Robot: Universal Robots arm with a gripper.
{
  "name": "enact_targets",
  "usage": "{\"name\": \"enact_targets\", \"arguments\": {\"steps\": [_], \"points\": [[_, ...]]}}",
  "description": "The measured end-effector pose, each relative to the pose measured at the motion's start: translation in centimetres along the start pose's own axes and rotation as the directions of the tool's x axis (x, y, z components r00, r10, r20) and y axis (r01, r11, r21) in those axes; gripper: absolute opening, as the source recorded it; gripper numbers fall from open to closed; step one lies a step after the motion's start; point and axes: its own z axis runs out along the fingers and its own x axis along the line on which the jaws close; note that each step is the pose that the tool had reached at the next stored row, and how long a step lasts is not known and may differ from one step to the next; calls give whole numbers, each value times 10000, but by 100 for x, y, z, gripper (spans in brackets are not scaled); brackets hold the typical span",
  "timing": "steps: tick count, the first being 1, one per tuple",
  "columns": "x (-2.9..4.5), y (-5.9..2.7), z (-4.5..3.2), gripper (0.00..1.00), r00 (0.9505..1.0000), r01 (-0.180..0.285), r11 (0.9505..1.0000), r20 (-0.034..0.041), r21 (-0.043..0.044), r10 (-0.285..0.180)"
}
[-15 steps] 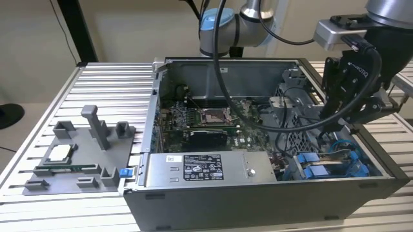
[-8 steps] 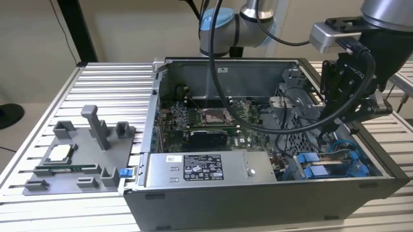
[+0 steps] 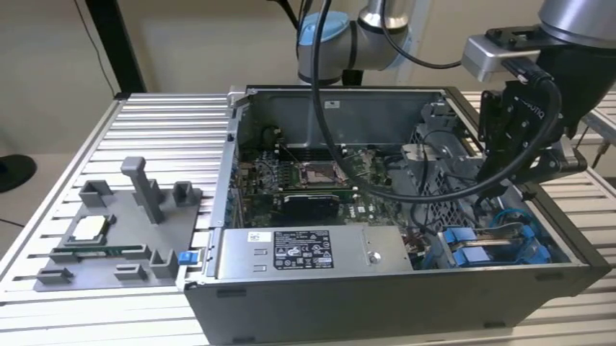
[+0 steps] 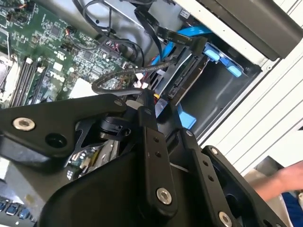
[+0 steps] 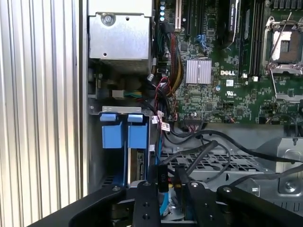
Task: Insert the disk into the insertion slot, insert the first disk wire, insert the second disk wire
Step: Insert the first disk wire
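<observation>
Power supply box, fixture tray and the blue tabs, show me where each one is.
power supply box (image 3: 353, 249), exterior view, bare metal beside label
fixture tray (image 3: 133, 235), exterior view, flat base
blue tabs (image 5: 113, 136), first wrist view, one tab's face

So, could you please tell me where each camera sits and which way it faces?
Exterior view: raised beside the open computer case, looking down into it; the arm and gripper at the exterior view's right.
Second wrist view: on the wrist, facing the drive bay; gripper linkage, a person's hand.
First wrist view: on the wrist, facing motherboard and bay; gripper.
Both wrist views share gripper, motherboard, blue fittings.
</observation>
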Motion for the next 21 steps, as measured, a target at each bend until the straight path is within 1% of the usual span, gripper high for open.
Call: {"name": "enact_targets", "arguments": {"steps": [1,2,4,6,7,8,9,10,21], "points": [[0,4,3,100,10000,31,10000,12,40,-31],[0,9,9,100,10000,56,9999,17,103,-57],[1,22,22,100,9999,91,9996,39,271,-92],[1,37,30,100,9999,101,9989,87,451,-105],[1,47,32,100,9999,99,9986,111,526,-105],[0,58,34,100,9999,99,9983,124,572,-106],[0,68,35,100,9999,99,9982,126,596,-106],[1,74,35,0,9999,99,9981,126,606,-107],[1,79,39,0,9999,99,9981,128,610,-107]]}}
